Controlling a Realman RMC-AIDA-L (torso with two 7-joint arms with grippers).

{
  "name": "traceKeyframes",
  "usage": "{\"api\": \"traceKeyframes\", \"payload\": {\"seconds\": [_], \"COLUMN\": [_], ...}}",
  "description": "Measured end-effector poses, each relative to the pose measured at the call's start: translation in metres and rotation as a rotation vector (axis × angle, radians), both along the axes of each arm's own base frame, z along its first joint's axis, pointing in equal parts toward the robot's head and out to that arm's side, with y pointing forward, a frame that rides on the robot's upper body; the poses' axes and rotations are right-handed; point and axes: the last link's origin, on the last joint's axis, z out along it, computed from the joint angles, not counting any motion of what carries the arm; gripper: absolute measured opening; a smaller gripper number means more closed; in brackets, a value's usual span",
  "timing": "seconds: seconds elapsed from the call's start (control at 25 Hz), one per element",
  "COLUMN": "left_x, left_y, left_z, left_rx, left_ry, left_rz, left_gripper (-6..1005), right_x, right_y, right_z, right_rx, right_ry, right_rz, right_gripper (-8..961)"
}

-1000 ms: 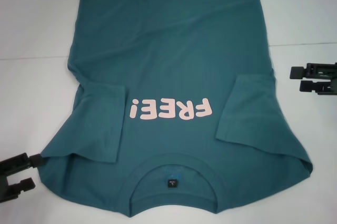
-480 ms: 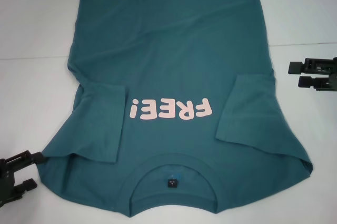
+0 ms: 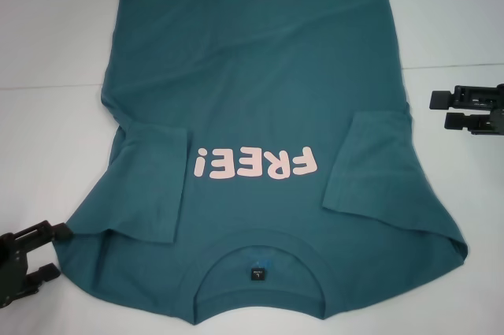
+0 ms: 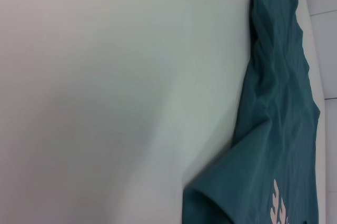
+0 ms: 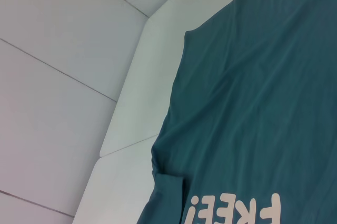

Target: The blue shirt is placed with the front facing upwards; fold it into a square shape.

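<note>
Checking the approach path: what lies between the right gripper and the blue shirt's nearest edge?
Only bare white table, as the head view shows: the right gripper hangs open beside the blue shirt, apart from it.

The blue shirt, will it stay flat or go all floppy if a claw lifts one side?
Probably floppy: the blue shirt is soft cloth with wrinkles, and both sleeves already lie folded in. It likely drapes and sags from wherever it's pinched. It looks light, so pushing would probably bunch it.
</note>
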Motion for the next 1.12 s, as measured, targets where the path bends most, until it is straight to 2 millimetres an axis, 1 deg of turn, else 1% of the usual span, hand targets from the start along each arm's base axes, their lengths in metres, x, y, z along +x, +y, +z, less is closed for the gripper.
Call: {"api": "traceKeyframes", "payload": {"seconds": [0.6,0.92,1.12], "left_x": [0.001,0.01,0.021], "left_y": [0.001,0.004,0.007], "left_z": [-0.003,-0.008,-0.011], "left_rx": [-0.007,-0.025,-0.035], "left_ry": [-0.002,-0.025,-0.061], "left_rz": [0.001,-0.025,-0.069], "left_gripper": [825,823,824], "right_x": [0.002,0.003,0.003], "right_y": [-0.002,-0.002,-0.002], "right_z": [0.004,0.005,0.005], "right_rx": [0.011,0.011,0.013], "right_ry": [0.008,0.009,0.008], "right_rz": [-0.006,-0.007,-0.008], "right_gripper": [817,816,816]}}
